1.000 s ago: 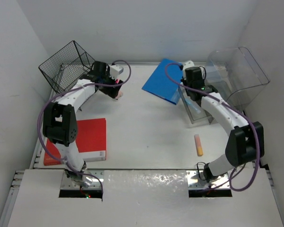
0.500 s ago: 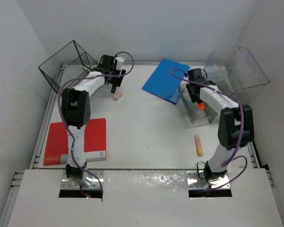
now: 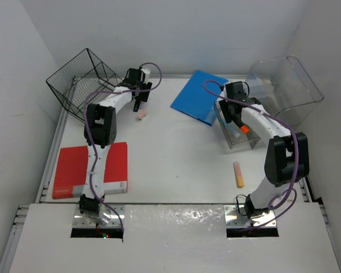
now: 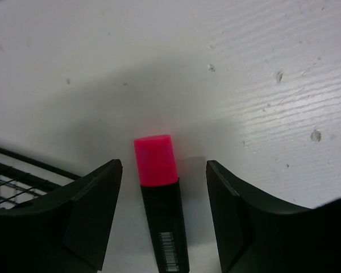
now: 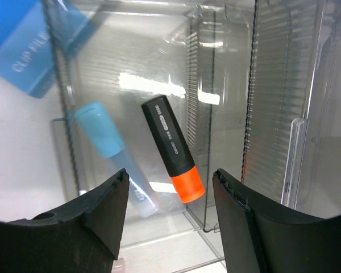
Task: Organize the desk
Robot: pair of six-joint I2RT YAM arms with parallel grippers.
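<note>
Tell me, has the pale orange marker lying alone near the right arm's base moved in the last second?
No. The marker lies at the same spot on the desk, with the same gap to its near edge and the same direction.

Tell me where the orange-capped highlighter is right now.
In the right wrist view, the orange-capped highlighter lies inside the clear organizer on the right of the desk, beside a blue-capped marker, below the open right gripper.

"CLIP FILE" on blue folder [image 5: 20, 51], orange highlighter [image 5: 171, 149] print illegible
</note>
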